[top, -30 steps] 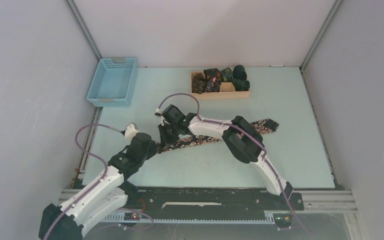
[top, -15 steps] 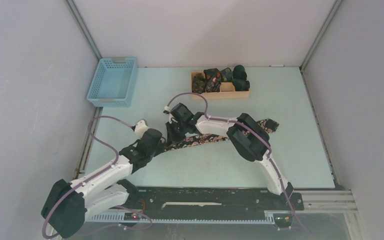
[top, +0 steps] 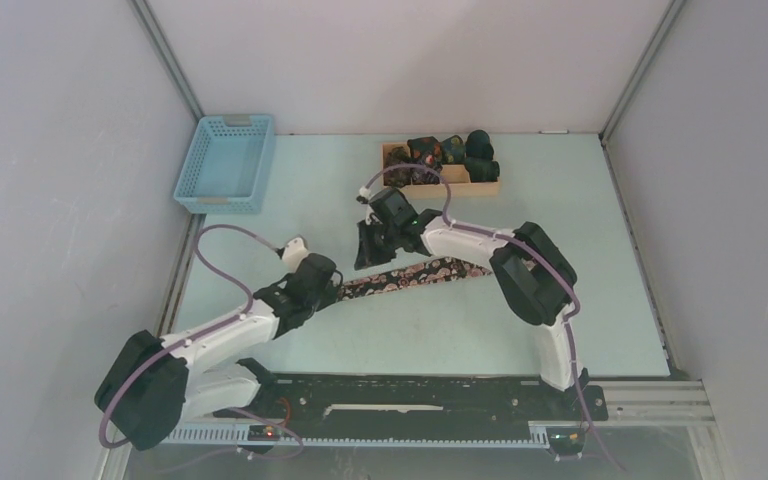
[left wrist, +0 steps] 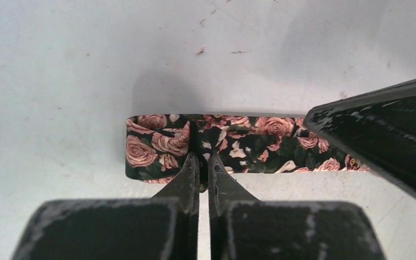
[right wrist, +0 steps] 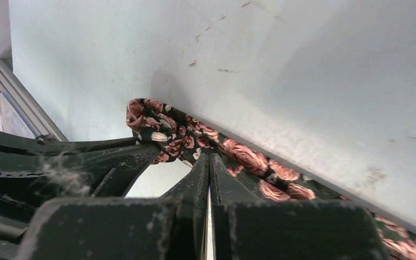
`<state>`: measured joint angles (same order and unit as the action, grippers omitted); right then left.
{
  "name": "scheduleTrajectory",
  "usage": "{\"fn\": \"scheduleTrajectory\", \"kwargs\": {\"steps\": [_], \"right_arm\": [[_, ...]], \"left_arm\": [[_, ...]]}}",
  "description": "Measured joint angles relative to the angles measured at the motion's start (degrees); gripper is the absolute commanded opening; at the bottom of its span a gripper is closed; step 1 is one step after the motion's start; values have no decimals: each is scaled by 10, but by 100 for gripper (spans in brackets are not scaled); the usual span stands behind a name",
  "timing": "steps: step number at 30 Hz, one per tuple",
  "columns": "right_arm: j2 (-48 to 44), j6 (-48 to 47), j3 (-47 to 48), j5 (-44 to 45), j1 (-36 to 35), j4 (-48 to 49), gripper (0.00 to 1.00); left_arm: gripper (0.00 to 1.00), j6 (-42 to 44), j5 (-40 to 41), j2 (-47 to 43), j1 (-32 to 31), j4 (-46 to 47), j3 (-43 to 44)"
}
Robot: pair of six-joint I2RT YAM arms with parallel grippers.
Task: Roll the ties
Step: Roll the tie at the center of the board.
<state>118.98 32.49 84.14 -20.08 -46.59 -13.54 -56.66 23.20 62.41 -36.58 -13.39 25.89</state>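
A long dark tie (top: 415,275) with pink roses lies slantwise across the middle of the table. In the left wrist view my left gripper (left wrist: 203,160) is shut on the tie (left wrist: 260,143) close to its folded left end. In the top view the left gripper (top: 335,290) sits at that end. My right gripper (top: 368,260) stands just right of it. In the right wrist view the right gripper (right wrist: 208,161) is shut on nothing, just above the tie. Several small dark rolled ties (top: 440,155) sit in a wooden tray. The tie's wide end is hidden under my right arm.
The wooden tray (top: 455,186) stands at the back centre. A blue plastic basket (top: 225,162) stands at the back left. Grey walls close in the table on three sides. My right arm's elbow (top: 535,275) hangs over the table's right middle.
Both grippers have moved to the right and a little farther back, staying close together. The tie's near end has come along with them.
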Motion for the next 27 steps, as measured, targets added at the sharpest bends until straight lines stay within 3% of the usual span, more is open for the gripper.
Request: {"fn": "scheduleTrajectory", "kwargs": {"steps": [3,6,10,19,27], "right_arm": [[-12,0,-7,3,14,3,0],[-14,0,-12,4,28,4,0],[-14,0,-19,4,34,4,0],[-15,0,-19,-5,30,5,0],[-21,-4,-25,-38,15,9,0]], "left_arm": [[14,8,-12,28,-2,14,13],[30,20,-24,45,-7,31,19],[40,35,-40,56,-12,45,19],[46,59,-69,54,-19,76,18],[38,73,-89,13,-19,125,-16]]}}
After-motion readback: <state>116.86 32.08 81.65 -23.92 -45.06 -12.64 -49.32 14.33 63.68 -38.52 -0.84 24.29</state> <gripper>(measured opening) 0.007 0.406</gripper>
